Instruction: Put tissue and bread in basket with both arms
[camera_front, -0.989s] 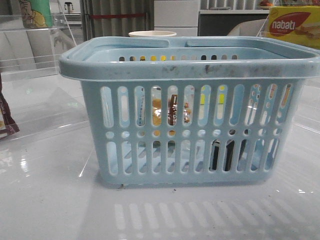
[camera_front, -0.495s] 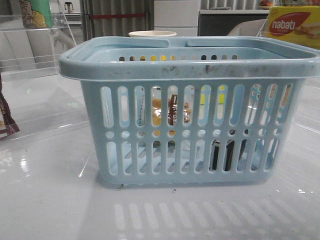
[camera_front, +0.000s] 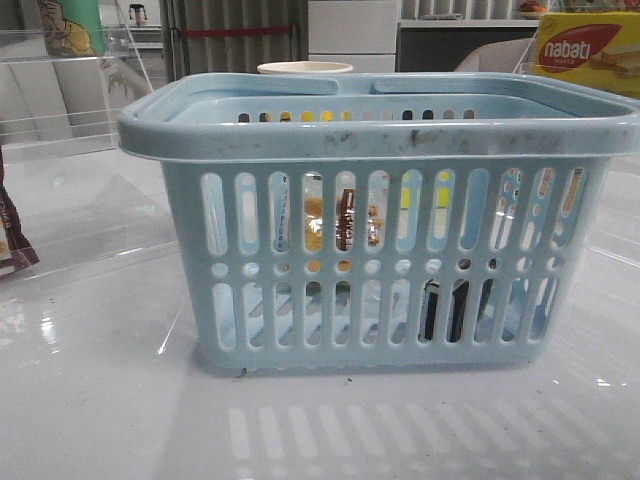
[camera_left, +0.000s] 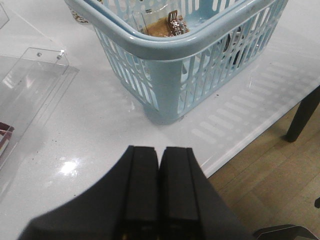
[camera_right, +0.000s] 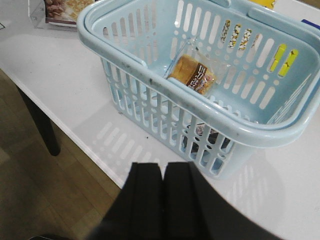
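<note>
On the far left of the front view, at about nine o'clock from the basket (camera_front: 380, 220), a maroon snack packet (camera_front: 12, 235) lies under a clear acrylic stand (camera_front: 70, 130); it is no part of the job. The basket sits mid-table, upright, its wide scuffed rim level.

Both task items appear to be inside it already. The bread (camera_right: 192, 74) leans against the basket's inner wall in its clear wrapper, label strip showing; through the front slots it shows as a tan patch left of centre. The tissue (camera_front: 447, 308) shows only as a dark block behind the lower slots, toward four o'clock from the bread, low on the basket floor. A pale cup (camera_front: 305, 68) stands behind the basket at twelve o'clock, and a yellow nabati box (camera_front: 585, 50) sits at about one o'clock.

The left gripper (camera_left: 159, 200) is clenched, fingers pressed together with nothing between them, and hangs off the basket's corner, well apart from it; the basket lies at about one o'clock ahead of it. The right gripper (camera_right: 162, 200) is likewise clenched and empty, over the table edge, the bread at about twelve o'clock ahead.

Neither arm is clearly nearer. By my judgement the placing is done and only retreat remains.
</note>
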